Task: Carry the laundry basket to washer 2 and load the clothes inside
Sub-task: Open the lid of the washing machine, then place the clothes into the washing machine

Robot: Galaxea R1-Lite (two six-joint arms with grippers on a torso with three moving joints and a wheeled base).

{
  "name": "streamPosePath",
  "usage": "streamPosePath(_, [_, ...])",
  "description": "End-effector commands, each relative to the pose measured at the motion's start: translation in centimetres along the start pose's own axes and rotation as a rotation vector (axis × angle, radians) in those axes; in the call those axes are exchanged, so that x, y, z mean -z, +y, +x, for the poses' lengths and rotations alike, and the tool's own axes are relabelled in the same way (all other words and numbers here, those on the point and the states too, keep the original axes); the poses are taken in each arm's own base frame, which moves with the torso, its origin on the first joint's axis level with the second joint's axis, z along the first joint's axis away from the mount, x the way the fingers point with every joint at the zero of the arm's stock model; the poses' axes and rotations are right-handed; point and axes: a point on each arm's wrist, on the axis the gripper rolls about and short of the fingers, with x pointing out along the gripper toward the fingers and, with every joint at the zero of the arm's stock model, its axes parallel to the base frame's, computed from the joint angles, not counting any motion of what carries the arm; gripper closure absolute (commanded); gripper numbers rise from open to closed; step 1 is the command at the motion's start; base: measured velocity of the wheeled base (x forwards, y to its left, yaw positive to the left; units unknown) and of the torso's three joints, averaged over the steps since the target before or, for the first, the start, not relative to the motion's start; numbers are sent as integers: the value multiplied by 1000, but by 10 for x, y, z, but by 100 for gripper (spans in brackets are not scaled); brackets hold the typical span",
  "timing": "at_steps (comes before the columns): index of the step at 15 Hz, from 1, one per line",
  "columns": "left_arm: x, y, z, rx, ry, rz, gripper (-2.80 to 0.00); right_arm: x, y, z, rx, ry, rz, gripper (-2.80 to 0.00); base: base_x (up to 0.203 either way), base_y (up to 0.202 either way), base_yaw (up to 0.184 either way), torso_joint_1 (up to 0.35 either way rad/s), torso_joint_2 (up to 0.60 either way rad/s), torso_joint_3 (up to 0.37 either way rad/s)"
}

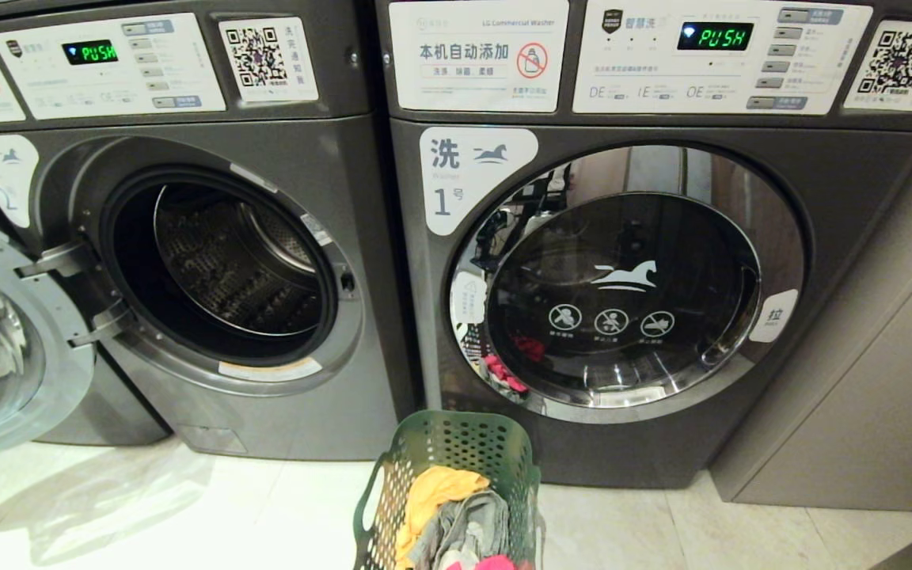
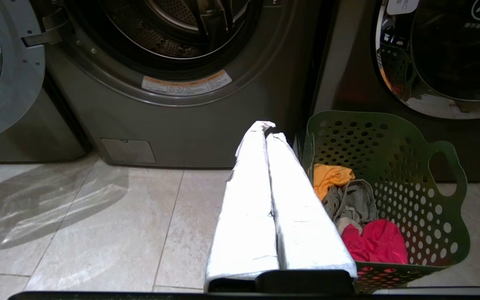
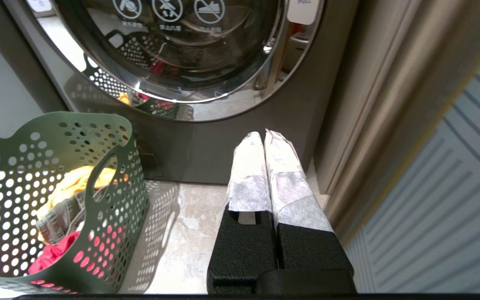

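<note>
Perforated green plastic laundry basket [image 1: 456, 467] — flared, holding soft crumpled clothes [image 1: 456, 522].

Green "PUSH" glowing on both displays [image 1: 89, 52] [image 1: 715, 36]. "LG Commercial Washer" across the right washer's sticker [image 1: 478, 54], big "1" on its label [image 1: 468, 178].

Dark grey washer labelled "1" [image 1: 622, 261] on the right, round glass door shut, green "PUSH" display [image 1: 715, 36] lit above; pale tiled floor [image 1: 187, 507] below; beige wall panel [image 1: 860, 396] beside it
</note>
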Motion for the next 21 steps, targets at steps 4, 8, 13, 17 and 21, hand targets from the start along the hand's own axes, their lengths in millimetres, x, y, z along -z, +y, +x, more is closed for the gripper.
streamPosePath(4, [0, 0, 0, 1, 0, 2, 0, 0, 0, 0, 2, 1, 3, 0, 2, 50, -3, -1, 3, 1])
streamPosePath(8, [0, 0, 0, 0, -1, 2, 0, 0, 0, 0, 3, 1, 5, 0, 0, 193, -3, 4, 2, 2])
streamPosePath(13, [0, 0, 0, 1, 1, 0, 0, 0, 0, 0, 2, 3, 4, 0, 0, 196, -1, 3, 3, 3])
streamPosePath(17, [0, 0, 0, 0, 3, 0, 0, 0, 0, 0, 3, 2, 5, 0, 0, 195, -2, 2, 1, 1])
streamPosePath(21, [0, 0, 0, 1, 1, -3, 0, 0, 0, 0, 3, 3, 4, 0, 0, 194, -2, 5, 1, 1])
